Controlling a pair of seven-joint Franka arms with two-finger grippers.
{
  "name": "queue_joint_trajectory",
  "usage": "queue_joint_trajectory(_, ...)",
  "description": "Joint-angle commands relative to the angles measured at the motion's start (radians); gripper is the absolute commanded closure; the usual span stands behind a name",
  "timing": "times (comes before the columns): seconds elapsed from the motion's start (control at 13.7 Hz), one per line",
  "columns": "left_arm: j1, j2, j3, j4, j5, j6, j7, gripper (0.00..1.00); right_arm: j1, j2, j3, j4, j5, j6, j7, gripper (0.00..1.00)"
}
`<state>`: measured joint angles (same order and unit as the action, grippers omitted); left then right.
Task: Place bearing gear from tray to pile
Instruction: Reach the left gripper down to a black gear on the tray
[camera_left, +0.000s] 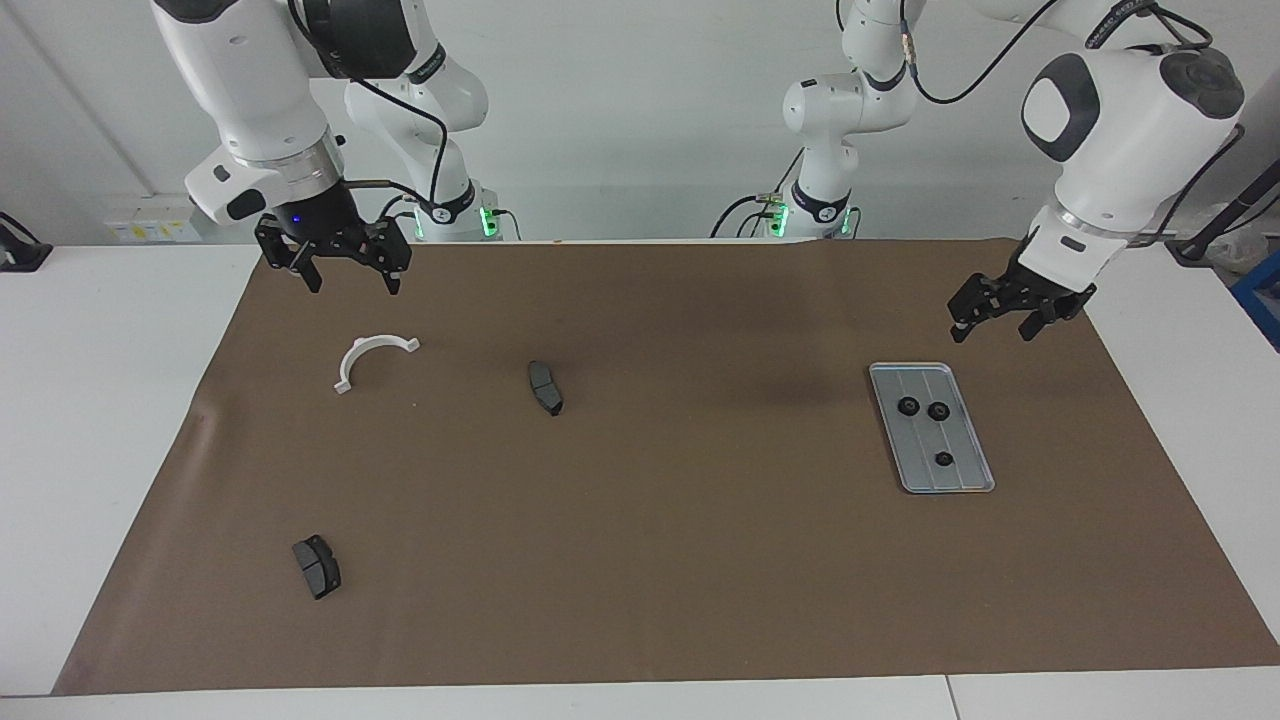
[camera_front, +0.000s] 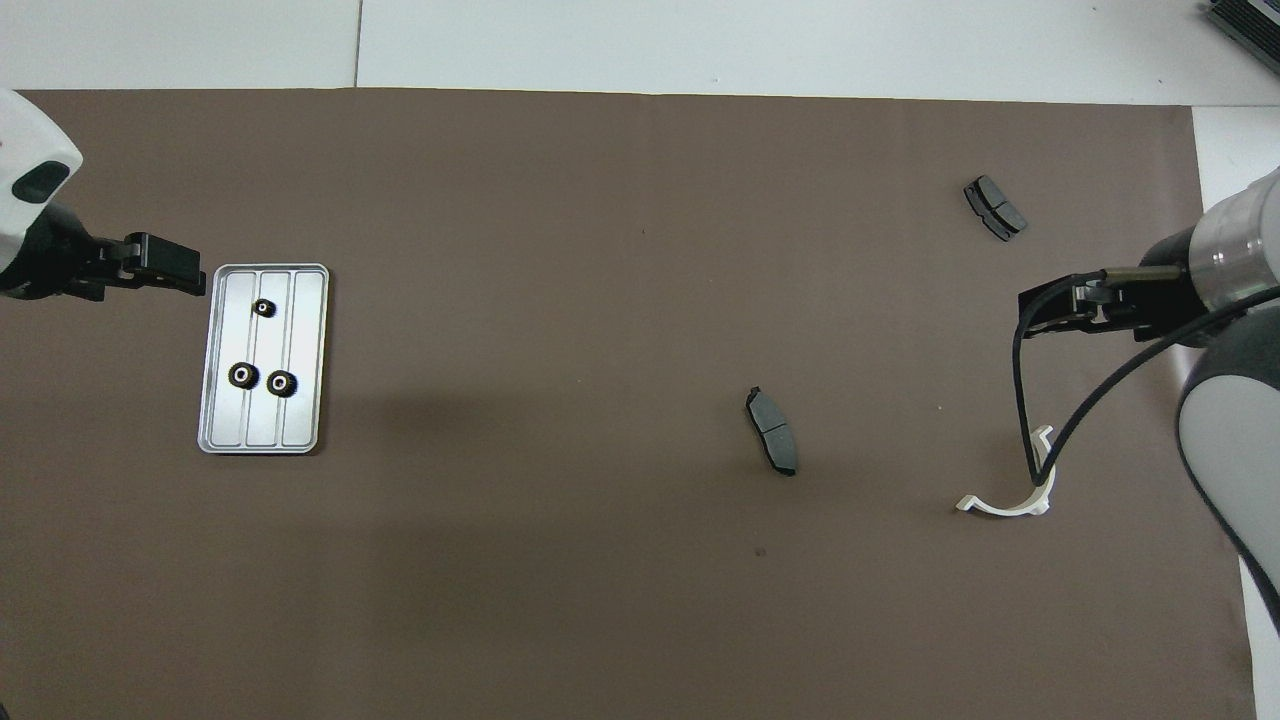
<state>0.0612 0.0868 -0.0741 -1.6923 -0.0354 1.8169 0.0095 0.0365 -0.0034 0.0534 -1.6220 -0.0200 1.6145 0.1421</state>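
Observation:
The silver tray (camera_left: 962, 472) (camera_front: 301, 420) lies on the brown mat toward the left arm's end of the table. Three small black bearing gears lie loose in it: two side by side (camera_left: 908, 406) (camera_left: 938, 410) and one apart (camera_left: 943, 458), the same gears showing in the overhead view (camera_front: 243, 375) (camera_front: 283, 383) (camera_front: 263, 308). No pile shows outside the tray. My left gripper (camera_left: 993, 328) (camera_front: 190, 280) hangs open and empty over the mat just beside the tray. My right gripper (camera_left: 352, 285) (camera_front: 1030, 320) waits open and empty above the mat near the white bracket.
A white curved bracket (camera_left: 370, 352) (camera_front: 1010, 500) lies toward the right arm's end. One dark wedge pad (camera_left: 545, 388) (camera_front: 772, 430) lies mid-mat, and another (camera_left: 317, 566) (camera_front: 994, 208) lies farther from the robots. White table borders the mat.

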Motion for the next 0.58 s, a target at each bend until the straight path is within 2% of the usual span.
queue_joint_trajectory(0.0, 0.015, 0.007, 0.002, -0.131, -0.004, 0.168, 0.018, 0.0, -0.017, -0.024, 0.008, -0.027, 0.006, -0.001, -0.026, 0.0)
queue_joint_trajectory(0.22, 0.038, 0.053, 0.002, -0.203, -0.006, 0.321, 0.018, 0.0, -0.015, -0.024, 0.008, -0.026, 0.005, 0.007, -0.026, 0.0)
queue_joint_trajectory(0.51, 0.032, 0.191, 0.002, -0.213, -0.005, 0.45, 0.018, 0.0, -0.015, -0.024, 0.008, -0.026, 0.006, 0.007, -0.026, 0.0)
